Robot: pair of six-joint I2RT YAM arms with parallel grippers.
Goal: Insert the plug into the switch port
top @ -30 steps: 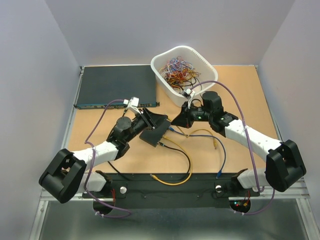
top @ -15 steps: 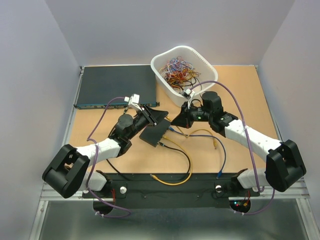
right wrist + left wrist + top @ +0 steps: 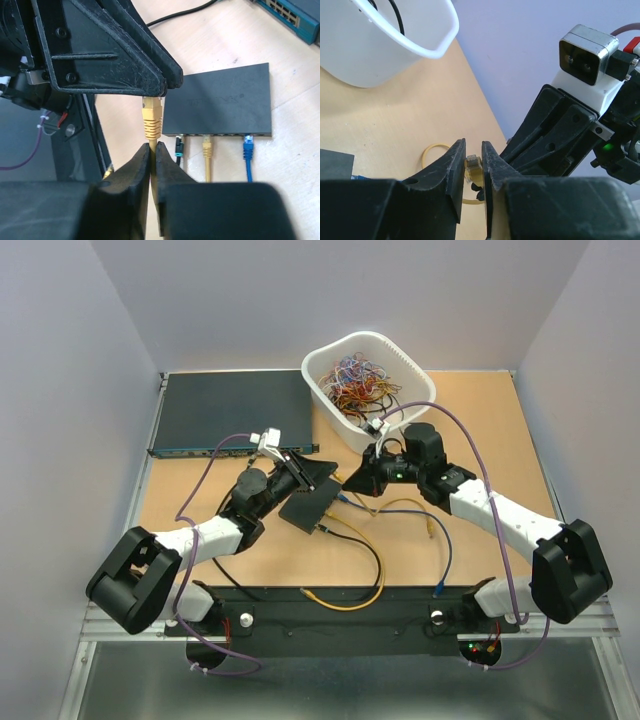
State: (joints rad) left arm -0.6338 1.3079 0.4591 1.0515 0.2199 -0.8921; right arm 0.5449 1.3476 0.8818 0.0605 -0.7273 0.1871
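The yellow plug (image 3: pixel 152 117) hangs above the table, between the two arms. My right gripper (image 3: pixel 153 145) is shut on its yellow cable just behind the boot. My left gripper (image 3: pixel 473 145) has its fingers pressed on either side of the plug's clear tip (image 3: pixel 473 165). In the top view the left gripper (image 3: pixel 325 472) and right gripper (image 3: pixel 350 480) meet just above the small black switch (image 3: pixel 308 505). The switch (image 3: pixel 220 107) lies flat on the table, and its row of ports (image 3: pixel 227 135) faces my right wrist camera. A black, a yellow and a blue plug sit in three of them.
A white basket (image 3: pixel 365 375) of tangled cables stands at the back centre. The wide dark grey unit (image 3: pixel 230 410) lies at the back left. Yellow and black cables (image 3: pixel 350 600) loop over the table in front of the switch.
The left gripper's jaws have narrowed onto the plug tip, and the left arm has shifted slightly. The right gripper has kept its grip on the cable without moving.
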